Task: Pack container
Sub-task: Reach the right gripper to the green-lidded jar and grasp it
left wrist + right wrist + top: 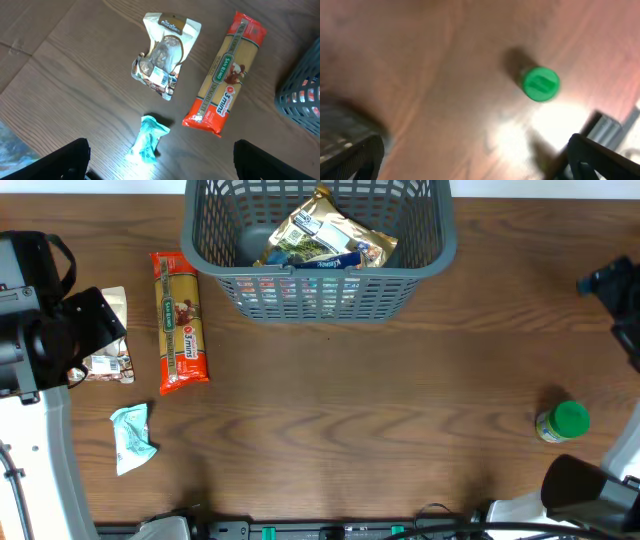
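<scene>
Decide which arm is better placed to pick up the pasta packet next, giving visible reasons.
Left. The pasta packet lies near the open left gripper, in its wrist view; the right gripper is across the table, over the green-lidded jar.

Wooden table (pixel 350 400), overhead view: grey lattice container (pixel 320 295) at 12 o'clock; orange pasta packet (pixel 180 322) at 10 o'clock, snack pouch (pixel 110 366) just beside it; crumpled teal wrapper (pixel 131 437) at 8 o'clock; green-capped jar (pixel 565 421) at 4 o'clock, well apart.
</scene>
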You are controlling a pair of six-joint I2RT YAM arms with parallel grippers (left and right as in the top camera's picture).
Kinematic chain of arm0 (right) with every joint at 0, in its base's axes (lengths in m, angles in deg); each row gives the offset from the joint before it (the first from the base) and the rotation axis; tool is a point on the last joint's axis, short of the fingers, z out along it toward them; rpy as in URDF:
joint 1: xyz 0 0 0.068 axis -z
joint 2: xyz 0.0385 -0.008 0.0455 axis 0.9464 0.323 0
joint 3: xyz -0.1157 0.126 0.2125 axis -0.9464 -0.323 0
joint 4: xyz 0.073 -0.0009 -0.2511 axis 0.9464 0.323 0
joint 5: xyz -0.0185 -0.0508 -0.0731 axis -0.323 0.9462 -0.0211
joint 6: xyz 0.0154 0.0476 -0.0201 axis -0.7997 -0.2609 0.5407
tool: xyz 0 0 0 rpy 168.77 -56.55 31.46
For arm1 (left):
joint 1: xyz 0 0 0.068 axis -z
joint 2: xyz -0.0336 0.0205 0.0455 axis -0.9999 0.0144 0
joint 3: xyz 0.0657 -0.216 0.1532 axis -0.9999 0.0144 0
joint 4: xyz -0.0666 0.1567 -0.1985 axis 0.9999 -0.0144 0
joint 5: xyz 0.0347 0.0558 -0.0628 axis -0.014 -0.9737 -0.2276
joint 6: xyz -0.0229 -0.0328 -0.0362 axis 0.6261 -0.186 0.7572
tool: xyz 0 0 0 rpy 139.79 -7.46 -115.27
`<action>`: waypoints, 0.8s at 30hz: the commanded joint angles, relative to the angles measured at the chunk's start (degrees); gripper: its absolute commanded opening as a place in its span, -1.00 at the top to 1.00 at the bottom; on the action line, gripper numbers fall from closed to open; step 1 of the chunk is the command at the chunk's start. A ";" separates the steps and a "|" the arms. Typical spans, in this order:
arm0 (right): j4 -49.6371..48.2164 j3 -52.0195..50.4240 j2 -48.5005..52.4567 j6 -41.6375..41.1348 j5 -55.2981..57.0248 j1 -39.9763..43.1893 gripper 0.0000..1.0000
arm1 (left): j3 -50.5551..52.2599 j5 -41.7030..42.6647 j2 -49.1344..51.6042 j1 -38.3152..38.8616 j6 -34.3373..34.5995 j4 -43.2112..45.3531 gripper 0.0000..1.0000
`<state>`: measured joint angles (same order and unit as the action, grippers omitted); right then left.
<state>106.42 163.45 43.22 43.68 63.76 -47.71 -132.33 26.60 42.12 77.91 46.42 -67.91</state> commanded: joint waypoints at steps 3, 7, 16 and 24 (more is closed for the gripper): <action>-0.79 -10.34 -1.36 -0.70 -0.28 5.44 -0.99 | -0.94 -0.02 0.26 -0.28 -0.74 -0.13 -0.82; -3.04 -15.82 -1.36 1.03 -0.31 8.85 -0.98 | -0.94 -0.02 0.26 -0.28 -0.74 -0.15 -0.82; -12.41 -28.92 -1.51 4.96 -0.48 14.43 -0.99 | -0.94 -0.02 0.26 -0.28 -0.74 -0.13 -0.82; -24.04 -42.47 -1.57 4.70 -2.10 14.84 -0.98 | -0.94 -0.02 0.26 -0.28 -0.74 -0.15 -0.82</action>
<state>84.06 124.19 42.61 47.72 62.52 -33.13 -132.33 26.60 42.12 77.93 46.42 -67.91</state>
